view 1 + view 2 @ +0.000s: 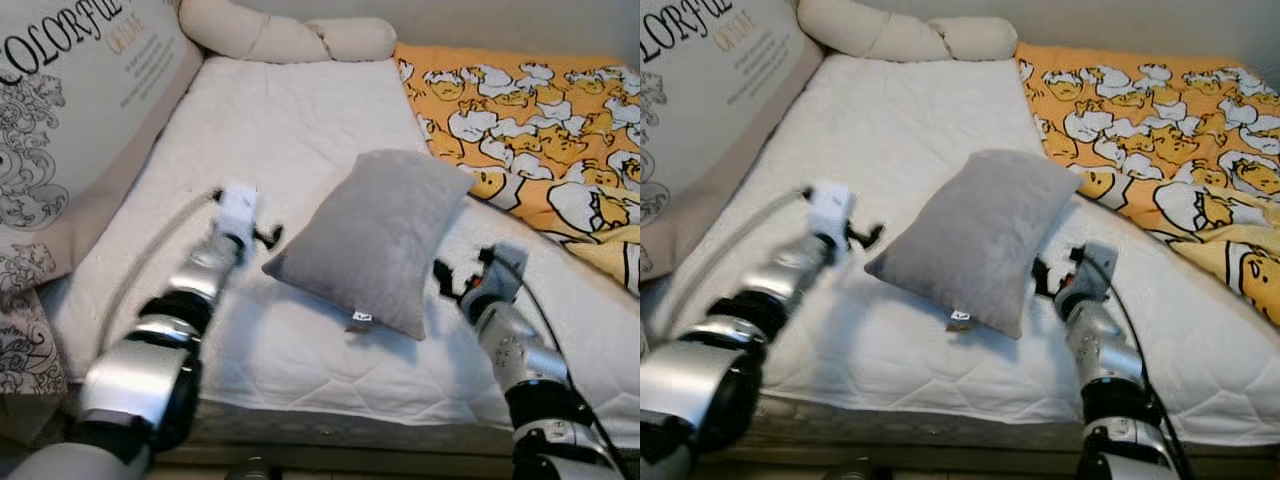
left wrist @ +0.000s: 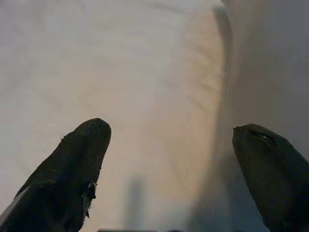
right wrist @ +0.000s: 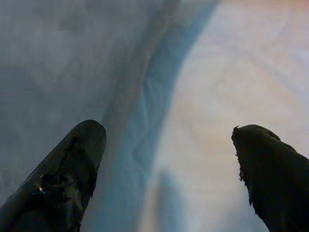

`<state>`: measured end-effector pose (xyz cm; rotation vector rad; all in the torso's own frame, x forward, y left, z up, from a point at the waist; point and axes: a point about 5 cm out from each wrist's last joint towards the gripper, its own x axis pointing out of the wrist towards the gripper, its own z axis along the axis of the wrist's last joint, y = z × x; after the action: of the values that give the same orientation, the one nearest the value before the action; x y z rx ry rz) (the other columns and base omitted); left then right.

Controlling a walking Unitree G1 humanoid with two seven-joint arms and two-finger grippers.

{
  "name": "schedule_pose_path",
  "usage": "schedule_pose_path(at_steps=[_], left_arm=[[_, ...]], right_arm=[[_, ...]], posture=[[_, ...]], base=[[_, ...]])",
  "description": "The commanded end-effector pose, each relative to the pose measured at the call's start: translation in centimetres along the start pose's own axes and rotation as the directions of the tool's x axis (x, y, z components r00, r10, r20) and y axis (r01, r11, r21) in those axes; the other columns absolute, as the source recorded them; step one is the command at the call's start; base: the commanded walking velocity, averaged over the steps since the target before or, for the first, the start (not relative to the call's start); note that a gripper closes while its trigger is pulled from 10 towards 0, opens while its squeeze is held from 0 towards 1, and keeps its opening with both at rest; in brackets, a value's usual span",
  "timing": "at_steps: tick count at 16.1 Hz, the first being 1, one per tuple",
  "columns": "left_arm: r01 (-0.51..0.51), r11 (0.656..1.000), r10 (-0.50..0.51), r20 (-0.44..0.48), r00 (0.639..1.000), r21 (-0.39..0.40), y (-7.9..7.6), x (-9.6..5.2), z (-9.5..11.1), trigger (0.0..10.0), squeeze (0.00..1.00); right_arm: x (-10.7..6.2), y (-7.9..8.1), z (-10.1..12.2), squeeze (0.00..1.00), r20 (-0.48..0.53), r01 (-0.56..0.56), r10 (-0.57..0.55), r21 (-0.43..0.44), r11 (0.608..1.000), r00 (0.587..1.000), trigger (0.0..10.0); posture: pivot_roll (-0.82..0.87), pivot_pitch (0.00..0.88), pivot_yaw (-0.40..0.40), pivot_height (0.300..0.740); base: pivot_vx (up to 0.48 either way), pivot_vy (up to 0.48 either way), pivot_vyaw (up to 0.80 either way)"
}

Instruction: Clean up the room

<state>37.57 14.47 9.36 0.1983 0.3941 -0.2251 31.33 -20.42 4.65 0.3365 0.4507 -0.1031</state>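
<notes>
Bed point(image 1: 290, 130) with white quilted mattress ahead of you; one grey pillow point(image 1: 375, 240) lies tilted mid-mattress, tag at near edge; left gripper point(image 1: 262, 236) just beside pillow's left corner, fingers point(image 2: 82, 159) spread apart, nothing held; right gripper point(image 1: 445, 278) close by pillow's right edge, fingers point(image 3: 72, 169) also apart, empty; one orange duck-print blanket point(image 1: 530, 120) right; one printed cushion point(image 1: 70, 110) left; one cream bolster point(image 1: 290, 35) at head; nothing between grippers and pillow.
</notes>
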Motion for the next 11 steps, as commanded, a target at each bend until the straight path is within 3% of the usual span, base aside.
schedule_pose_path(at_steps=[1,3,5,6,7,8,9,10,11], left_arm=[[0.01,0.999,-0.011,-0.024,1.0,-0.038,-1.3,0.2,-0.5,10.0,0.0],[0.057,0.995,-0.06,-0.031,0.998,-0.087,-2.9,0.3,-1.0,10.0,0.0],[0.144,0.983,-0.149,-0.03,0.988,-0.113,-5.5,0.4,-1.3,10.0,0.0],[0.228,0.966,-0.234,-0.036,0.971,-0.124,-7.0,0.3,-1.7,10.0,0.0],[0.34,0.931,-0.349,-0.05,0.936,-0.135,-8.4,0.1,-2.3,10.0,0.0],[0.378,0.916,-0.388,-0.057,0.92,-0.136,-8.7,-0.1,-2.5,10.0,0.0],[0.494,0.86,-0.507,-0.101,0.856,-0.129,-9.3,-0.6,-3.7,10.0,0.0],[0.536,0.833,-0.551,-0.117,0.826,-0.135,-9.3,-0.8,-4.2,10.0,0.0],[0.601,0.778,-0.625,-0.127,0.77,-0.186,-9.4,-1.3,-4.8,10.0,0.0]], right_arm=[[-0.4,-0.1,-0.2,1.0,-0.006,-0.018,0.018,0.071,0.997,1.0,10.0],[-0.7,0.7,-0.7,1.0,-0.028,-0.076,0.08,0.102,0.992,0.996,10.0],[-0.8,1.6,-1.4,1.0,-0.058,-0.122,0.128,0.105,0.987,0.99,10.0],[-0.6,2.1,-1.7,0.0,-0.074,-0.135,0.141,0.088,0.987,0.987,10.0],[-0.4,2.7,-1.8,0.0,-0.079,-0.156,0.163,0.089,0.984,0.983,10.0],[-0.4,3.0,-1.8,0.0,-0.077,-0.165,0.172,0.092,0.982,0.982,10.0],[-0.1,3.9,-1.5,0.0,-0.064,-0.204,0.21,0.09,0.975,0.976,10.0],[0.0,4.5,-1.3,0.0,-0.058,-0.228,0.234,0.09,0.969,0.971,10.0],[0.2,5.4,-1.1,0.0,-0.054,-0.267,0.273,0.088,0.96,0.961,10.0]], posture=[[-0.16,0.0,0.05,0.74],[-0.19,0.0,0.063,0.74],[-0.2,0.0,0.069,0.74],[-0.2,0.0,0.069,0.74],[-0.18,0.0,0.067,0.74],[-0.18,0.0,0.065,0.74],[-0.15,0.0,0.055,0.74],[-0.14,0.0,0.051,0.74],[-0.13,0.0,0.043,0.74]], base=[[0.0,0.0,0.0],[0.0,0.0,0.0],[0.0,0.0,0.0],[0.0,0.0,0.0],[0.0,0.0,0.0],[0.0,0.0,0.0],[0.0,0.0,0.0],[0.0,0.0,0.0],[0.0,0.0,0.0]])
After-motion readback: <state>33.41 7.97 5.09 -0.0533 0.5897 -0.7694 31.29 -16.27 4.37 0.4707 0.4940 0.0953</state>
